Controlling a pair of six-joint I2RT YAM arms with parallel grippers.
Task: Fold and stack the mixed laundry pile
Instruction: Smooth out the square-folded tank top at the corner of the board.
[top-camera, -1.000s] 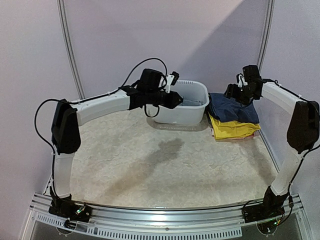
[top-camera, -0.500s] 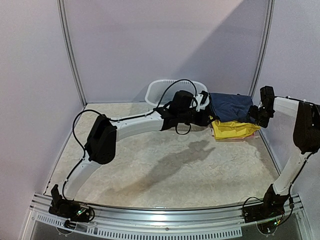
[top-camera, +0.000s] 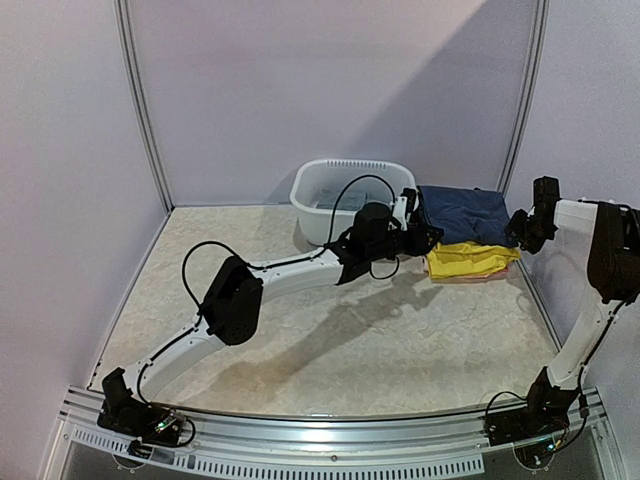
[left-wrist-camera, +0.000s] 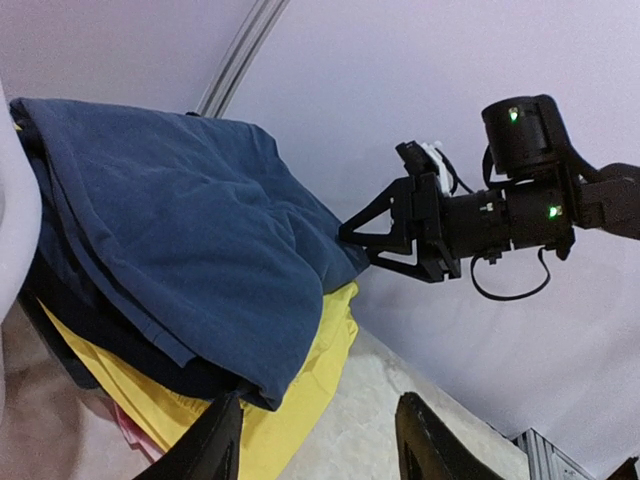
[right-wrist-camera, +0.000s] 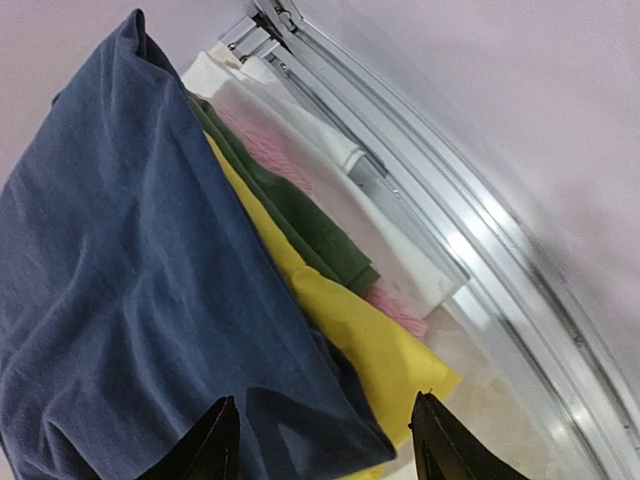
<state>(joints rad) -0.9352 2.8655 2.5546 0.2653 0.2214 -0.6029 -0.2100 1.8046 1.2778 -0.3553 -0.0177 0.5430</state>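
- The table (top-camera: 300, 340) has a pale, marbled top, and lilac walls close it in on three sides.
- The left arm (top-camera: 290, 272) is stretched low and far across the table toward the back right corner.
- The right arm (top-camera: 598, 235) stands tall at the right edge, with its wrist bent in toward the same corner.
- The white basin (top-camera: 312, 212) sits against the back wall, just left of the clothes.
- The laundry pile (top-camera: 465, 240) lies as a folded stack in the back right corner, just beside the basin.
- The navy garment (top-camera: 462, 212) is on top, and one edge droops down over the layers beneath.
- The yellow garment (top-camera: 472, 262) is under the navy one and sticks out at the front.
- Seen from the right wrist, a green piece (right-wrist-camera: 322, 238), a pink piece (right-wrist-camera: 392, 305) and a white piece (right-wrist-camera: 300, 120) lie thin at the bottom.
- The left gripper (left-wrist-camera: 320, 430) is at the stack's left side; its jaws are parted and nothing is between them.
- The right gripper (right-wrist-camera: 325, 428) is at the navy garment's right edge with its jaws spread apart. I cannot tell whether it touches the cloth.
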